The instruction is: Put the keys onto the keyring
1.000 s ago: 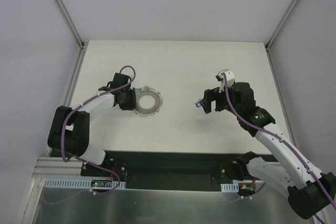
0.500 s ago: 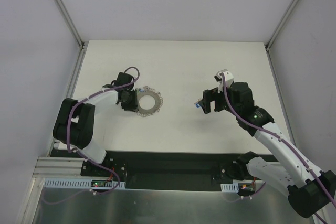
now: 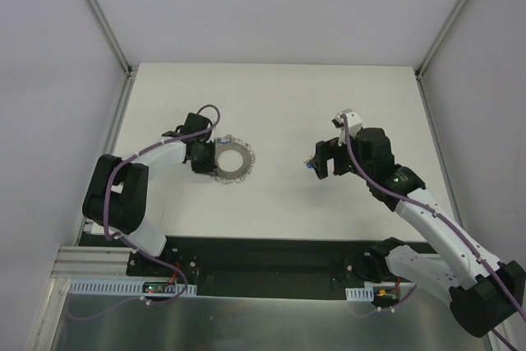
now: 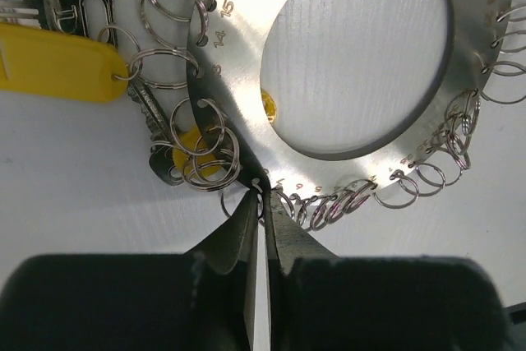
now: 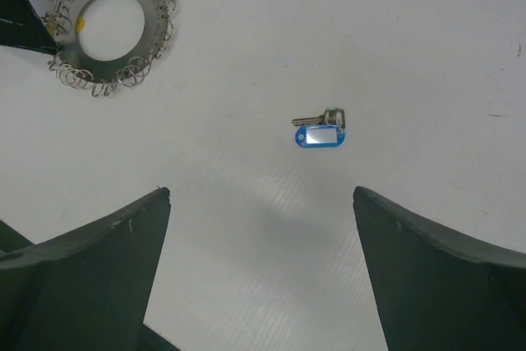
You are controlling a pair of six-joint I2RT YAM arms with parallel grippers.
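My left gripper (image 4: 261, 203) had just finished closing. A second before its jaws stood partly apart; now they were pressed together with barely a slit between them, their tips at the near-left rim of the keyring (image 4: 234, 80). They met right where the small wire loops (image 4: 411, 182) hang off the edge. I could not tell whether one loop was nipped between them or whether they only touched the plate. The ring itself had not shifted on the table (image 5: 411, 39) through the closing, so I judged this as a steadying hold on the ring, ready for a key to be brought over.

The keyring lay flat in the left half of the table, its wide hole facing up; being round, it had no long axis to speak of. Beside my tips a yellow-tagged key (image 4: 53, 62) was already linked to the rim through loops, its tag pointing away from the ring.

My right gripper (image 5: 261, 195) had stayed spread wide, hovering over the right half, well apart from the ring. Beneath it, on the bare table, lay the blue-tagged key (image 5: 319, 131), loose and untouched. Its tag and blade lay side by side, long axis crosswise to my reach, running roughly near-left to far-right as I judged it, blade toward the near-left. Picking it up was the step not yet done.
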